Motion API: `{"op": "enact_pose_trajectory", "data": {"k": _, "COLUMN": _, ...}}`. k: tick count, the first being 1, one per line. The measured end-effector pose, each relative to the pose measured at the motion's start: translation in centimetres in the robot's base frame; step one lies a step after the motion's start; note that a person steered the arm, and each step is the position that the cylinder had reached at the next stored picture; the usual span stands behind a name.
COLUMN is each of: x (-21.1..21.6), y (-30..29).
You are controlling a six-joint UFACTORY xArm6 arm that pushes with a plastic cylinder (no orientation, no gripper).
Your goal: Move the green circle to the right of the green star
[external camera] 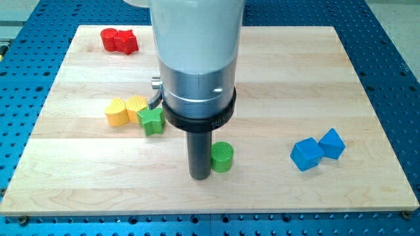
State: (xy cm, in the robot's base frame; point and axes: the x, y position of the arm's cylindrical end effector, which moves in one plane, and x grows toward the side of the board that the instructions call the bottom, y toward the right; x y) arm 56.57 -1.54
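End effector: my tip [200, 176] touched the green circle [222, 157] at its left; no jaws. Green star [151, 120] sat up-left on the surface [275, 85].

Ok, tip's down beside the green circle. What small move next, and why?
Probably a short push toward the view's top. My tip sits against the view's left side of the green circle, which already lies to the view's right of the green star but nearer the view's bottom. I would first slip round to the circle's bottom side, then nudge it up level with the star.
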Motion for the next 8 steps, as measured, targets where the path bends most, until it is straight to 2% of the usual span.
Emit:
{"op": "enact_pose_trajectory", "data": {"k": 2, "x": 1.2, "y": 3.1}}
{"op": "enact_pose_trajectory", "data": {"k": 3, "x": 1.5, "y": 7.0}}
{"op": "enact_pose_trajectory", "data": {"k": 4, "x": -0.1, "y": 7.8}}
{"op": "enact_pose_trajectory", "data": {"k": 6, "x": -3.3, "y": 1.8}}
{"op": "enact_pose_trajectory", "data": {"k": 8, "x": -5.2, "y": -7.2}}
